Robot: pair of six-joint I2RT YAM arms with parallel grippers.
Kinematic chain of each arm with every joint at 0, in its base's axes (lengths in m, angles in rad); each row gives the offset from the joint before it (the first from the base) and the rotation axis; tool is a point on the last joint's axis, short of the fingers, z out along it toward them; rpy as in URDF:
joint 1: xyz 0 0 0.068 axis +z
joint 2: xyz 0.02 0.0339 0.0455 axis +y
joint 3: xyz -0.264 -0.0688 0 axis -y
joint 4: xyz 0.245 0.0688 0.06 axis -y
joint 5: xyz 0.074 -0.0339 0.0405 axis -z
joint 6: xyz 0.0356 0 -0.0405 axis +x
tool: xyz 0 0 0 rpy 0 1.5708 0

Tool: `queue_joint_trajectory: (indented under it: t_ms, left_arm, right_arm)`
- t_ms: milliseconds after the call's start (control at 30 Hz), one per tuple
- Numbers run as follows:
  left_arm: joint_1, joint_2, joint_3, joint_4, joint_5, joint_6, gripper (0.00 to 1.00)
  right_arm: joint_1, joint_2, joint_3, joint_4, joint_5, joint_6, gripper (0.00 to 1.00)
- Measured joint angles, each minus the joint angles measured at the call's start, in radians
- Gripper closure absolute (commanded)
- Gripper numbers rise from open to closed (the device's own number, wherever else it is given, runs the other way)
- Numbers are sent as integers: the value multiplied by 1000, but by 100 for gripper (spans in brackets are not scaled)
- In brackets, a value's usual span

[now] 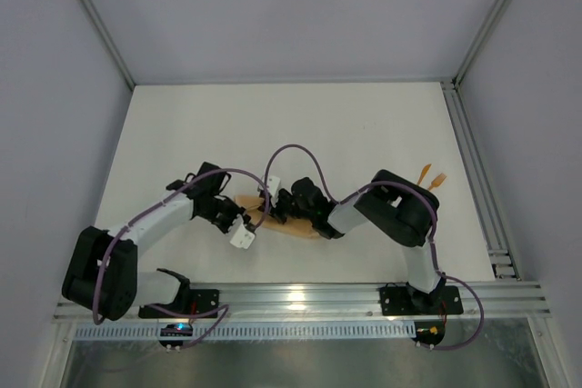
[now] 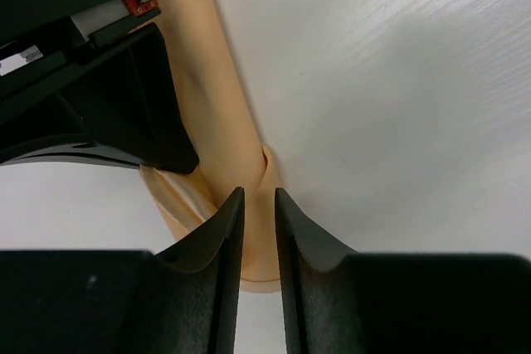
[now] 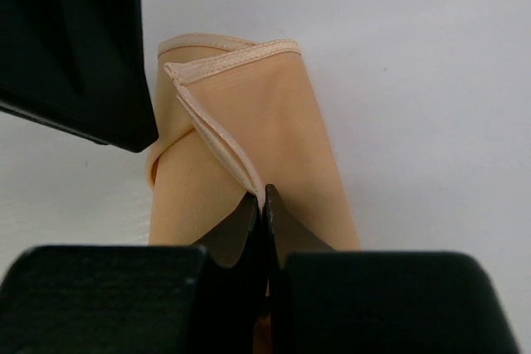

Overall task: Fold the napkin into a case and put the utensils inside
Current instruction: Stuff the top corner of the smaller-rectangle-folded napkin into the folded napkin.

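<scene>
The right tool (image 3: 264, 201) is closed, pinching a hem of the folded napkin (image 3: 274, 122). The left tool (image 2: 259, 196) stands narrowly parted over its fold. Both arms hide most of the cloth. Farther right on the surface (image 1: 300, 124), the utensils (image 1: 432, 177) lie partly hidden.

No legible text, labels or numbers.

Bright even light, perhaps slight blur

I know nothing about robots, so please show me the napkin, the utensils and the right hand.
napkin (image 3: 274, 122): right wrist view, on its flat folded front.
utensils (image 1: 438, 179): top view, on the rightmost orange piece.
right hand (image 3: 264, 196): right wrist view, where its shut fingertips meet.
</scene>
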Motion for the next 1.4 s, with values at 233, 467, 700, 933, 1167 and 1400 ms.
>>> queue_joint_trajectory:
  t_ms: [233, 467, 700, 933, 1167, 1400]
  left_arm:
    - [-2, 48, 16, 42, -75, -8, 73]
    - [-2, 109, 98, -21, -142, 13, 72]
    - [-29, 148, 118, -23, -167, 25, 72]
    - [-54, 176, 118, -26, -188, 29, 78]
    - [-54, 179, 117, -45, -226, 49, 93]
    - [-54, 179, 116, -32, -222, 49, 68]
  right_arm:
    - [-5, 5, 0, 10, -15, 2, 94]
    - [-5, 5, 0, 11, -20, 2, 94]
    - [-5, 5, 0, 11, -22, 2, 94]
    - [-6, 5, -1, 13, -27, 2, 95]
    - [-6, 11, -1, 24, -30, 2, 95]
    - [-6, 11, -5, 28, -31, 0, 95]
